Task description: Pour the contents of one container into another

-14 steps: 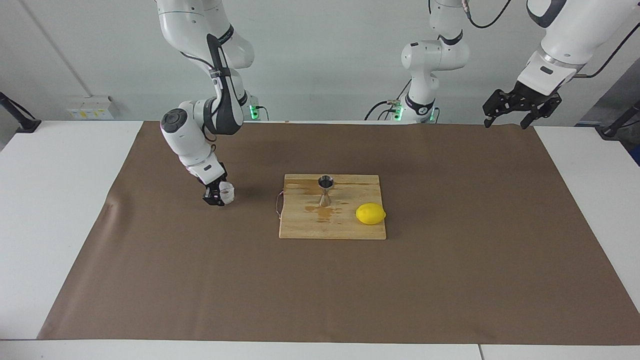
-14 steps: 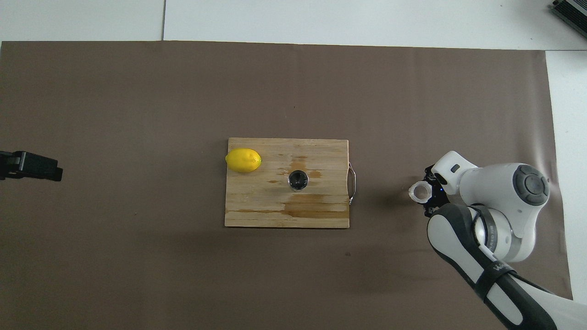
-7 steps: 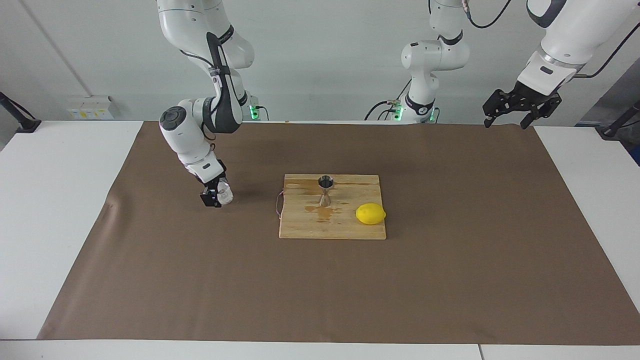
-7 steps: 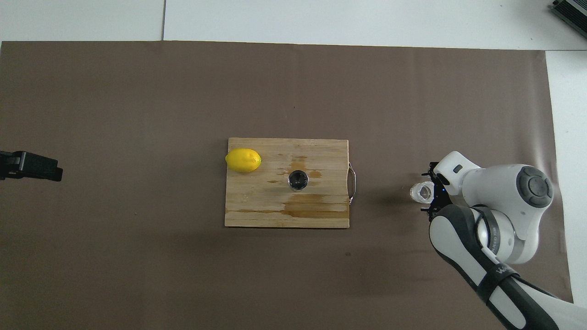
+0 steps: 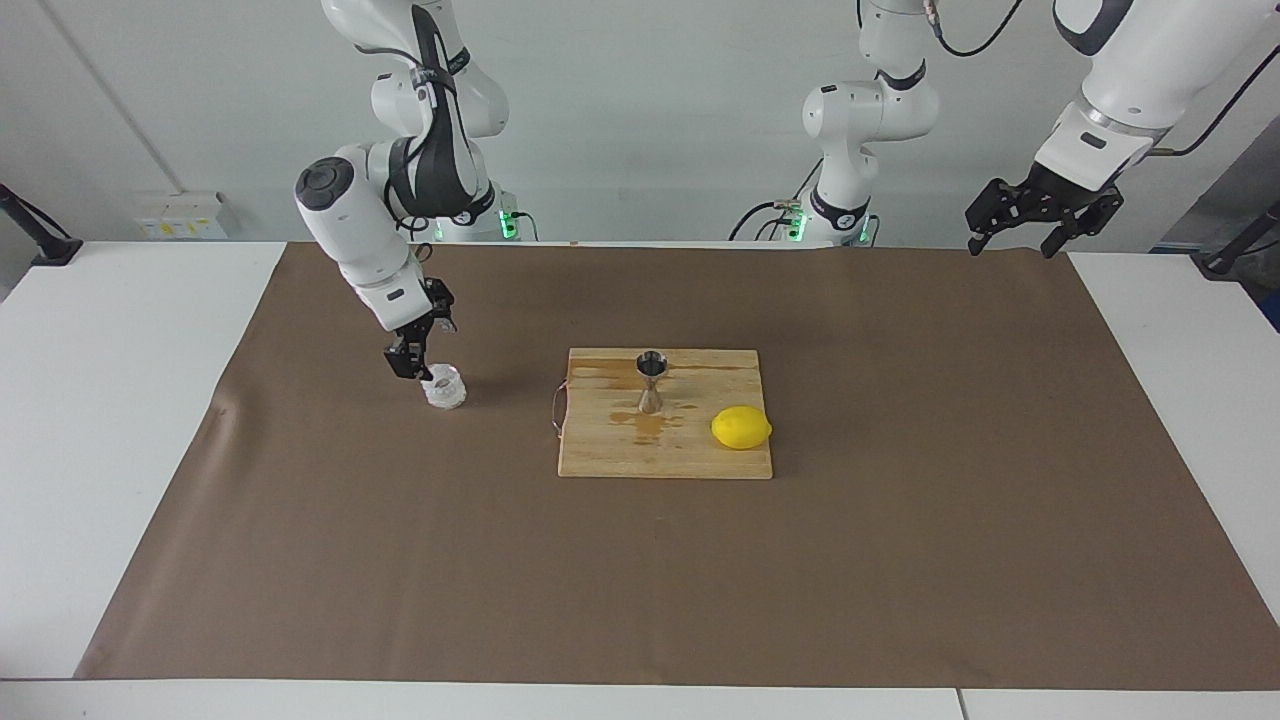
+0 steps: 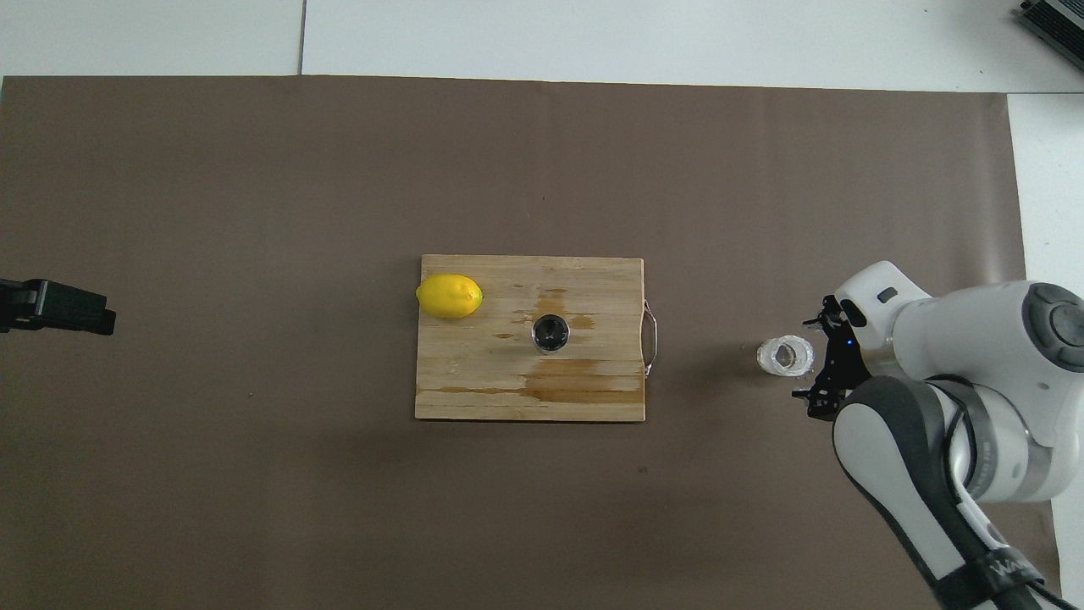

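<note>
The clear glass cup stands upright on the brown mat, toward the right arm's end of the table. My right gripper hangs open just above it and a little to its side, touching nothing. On the wooden board stands the steel jigger, upright and dark inside. My left gripper waits, open and empty, high over the mat's edge at the left arm's end.
The wooden cutting board lies at the middle of the mat, stained with wet patches, its wire handle facing the cup. A yellow lemon rests on the board beside the jigger.
My right gripper opened, let go of the glass cup and rose away from it. The cup now stands alone on the mat. The left arm has not moved.
</note>
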Action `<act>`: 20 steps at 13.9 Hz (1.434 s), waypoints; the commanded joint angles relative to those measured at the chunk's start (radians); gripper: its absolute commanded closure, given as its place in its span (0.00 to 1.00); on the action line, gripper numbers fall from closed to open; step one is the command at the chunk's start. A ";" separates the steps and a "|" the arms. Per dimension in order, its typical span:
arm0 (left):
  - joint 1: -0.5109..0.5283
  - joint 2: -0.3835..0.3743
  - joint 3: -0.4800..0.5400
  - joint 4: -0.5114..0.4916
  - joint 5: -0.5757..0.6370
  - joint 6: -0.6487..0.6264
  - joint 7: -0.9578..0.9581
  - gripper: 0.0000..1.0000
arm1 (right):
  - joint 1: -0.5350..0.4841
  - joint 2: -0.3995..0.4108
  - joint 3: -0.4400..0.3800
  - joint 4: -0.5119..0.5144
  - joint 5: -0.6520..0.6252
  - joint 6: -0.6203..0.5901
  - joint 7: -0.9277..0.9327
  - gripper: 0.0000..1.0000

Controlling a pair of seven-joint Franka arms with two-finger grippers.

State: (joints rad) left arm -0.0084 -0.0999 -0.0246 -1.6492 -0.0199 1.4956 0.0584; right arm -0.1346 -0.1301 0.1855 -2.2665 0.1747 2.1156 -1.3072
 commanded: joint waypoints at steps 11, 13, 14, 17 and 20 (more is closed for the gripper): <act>0.008 -0.004 -0.003 -0.004 -0.009 -0.011 0.001 0.00 | -0.011 0.119 0.011 0.571 -0.172 -0.399 0.780 0.00; 0.008 -0.004 -0.003 -0.004 -0.009 -0.011 0.001 0.00 | -0.002 0.121 0.012 0.585 -0.165 -0.407 0.981 0.00; 0.008 -0.004 -0.003 -0.004 -0.009 -0.011 0.001 0.00 | 0.007 0.121 0.012 0.584 -0.162 -0.410 1.100 0.00; 0.008 -0.004 -0.003 -0.004 -0.009 -0.011 0.001 0.00 | 0.015 0.113 0.011 0.581 -0.164 -0.427 1.484 0.00; 0.008 -0.004 -0.003 -0.004 -0.009 -0.011 0.000 0.00 | 0.015 0.104 0.009 0.587 -0.179 -0.447 1.603 0.00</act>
State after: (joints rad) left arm -0.0084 -0.0999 -0.0246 -1.6492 -0.0199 1.4956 0.0584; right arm -0.1146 -0.0249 0.1909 -1.6988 0.0158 1.7046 0.2394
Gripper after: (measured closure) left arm 0.000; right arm 0.000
